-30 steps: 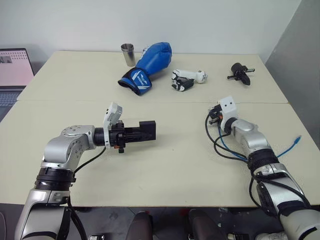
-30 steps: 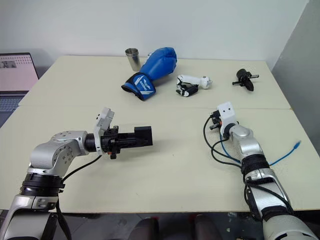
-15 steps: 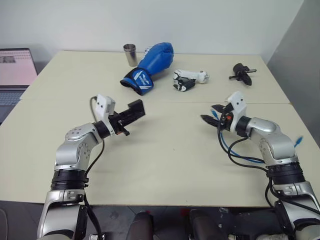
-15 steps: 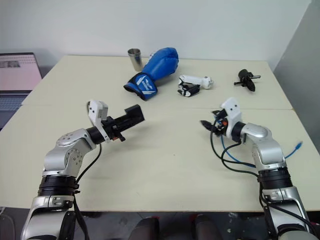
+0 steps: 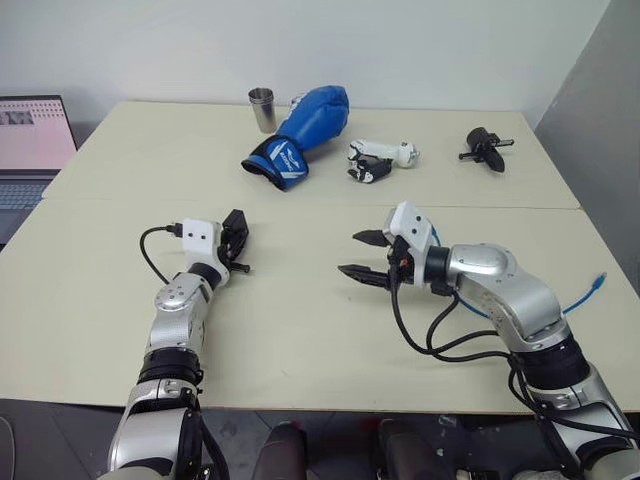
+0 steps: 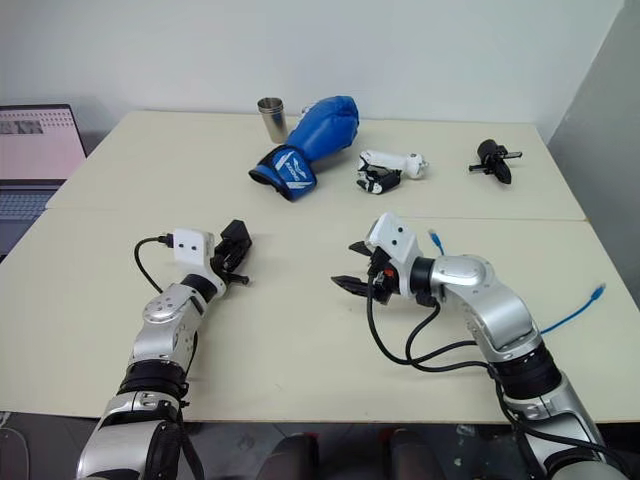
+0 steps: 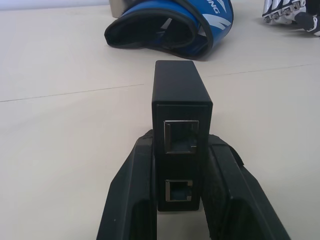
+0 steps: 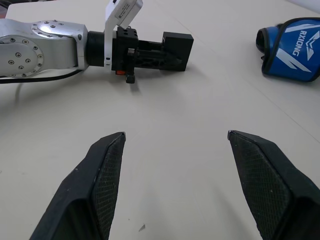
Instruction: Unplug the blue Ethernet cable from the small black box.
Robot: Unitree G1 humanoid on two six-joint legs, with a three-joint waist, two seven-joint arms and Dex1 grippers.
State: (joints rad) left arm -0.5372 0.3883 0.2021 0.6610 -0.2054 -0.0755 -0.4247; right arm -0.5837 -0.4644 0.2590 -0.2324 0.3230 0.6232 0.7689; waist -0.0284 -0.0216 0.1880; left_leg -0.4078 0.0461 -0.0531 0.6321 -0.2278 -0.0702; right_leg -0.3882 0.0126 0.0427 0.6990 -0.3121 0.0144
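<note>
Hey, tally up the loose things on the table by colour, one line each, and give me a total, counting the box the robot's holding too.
Blue: 2, the boxing glove and the Ethernet cable
Black: 2, the small box held above the table and the knobbed tool
White and black: 1, the gadget
Silver: 1, the metal cup
Total: 6

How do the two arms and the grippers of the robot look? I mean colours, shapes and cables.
Both arms are rounded silver-grey metal segments with black joint rings. Each wrist carries a small white camera block. The left gripper and the right gripper each have two black fingers; the right fingers have finely textured inner pads. Loose black cables loop along the right arm, and a thinner one runs to the left wrist.
</note>
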